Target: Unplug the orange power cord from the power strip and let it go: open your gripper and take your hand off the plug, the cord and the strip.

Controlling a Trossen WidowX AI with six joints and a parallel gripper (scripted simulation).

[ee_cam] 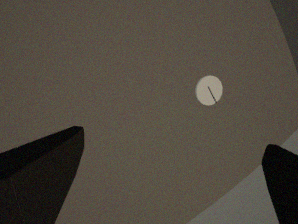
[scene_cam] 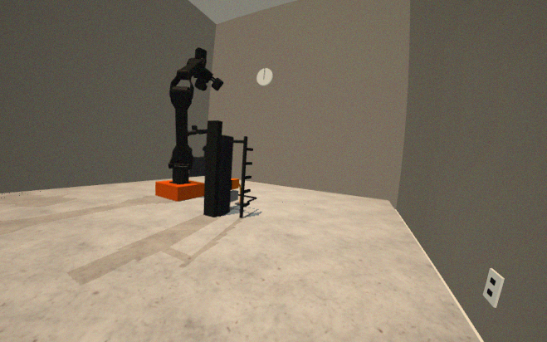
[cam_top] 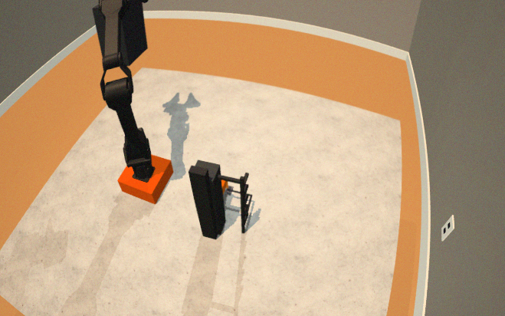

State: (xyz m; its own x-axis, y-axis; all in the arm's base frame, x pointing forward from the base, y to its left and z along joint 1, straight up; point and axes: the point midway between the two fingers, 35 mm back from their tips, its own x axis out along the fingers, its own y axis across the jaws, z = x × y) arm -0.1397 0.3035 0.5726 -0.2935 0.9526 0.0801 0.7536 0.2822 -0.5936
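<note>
My gripper (scene_cam: 209,83) (ee_cam: 178,147) is open, with nothing between its fingers, high above the table and behind the black stand. It is outside the top view. An orange piece (cam_top: 224,185) (scene_cam: 235,183) shows low behind the tall black stand (cam_top: 207,204) (scene_cam: 213,169), mostly hidden by it. Which part is the power strip, and whether the plug sits in it, I cannot tell. My gripper is well away from the stand and the orange piece.
A thin black rack with short pegs (cam_top: 243,212) (scene_cam: 243,169) stands right of the stand, joined to it by bars. A dark bent line (scene_cam: 251,197) lies low beside it. The arm rises from an orange base block (cam_top: 136,195) (scene_cam: 178,192) on the left. A round clock (scene_cam: 264,76) (ee_cam: 209,90) hangs on the wall.
</note>
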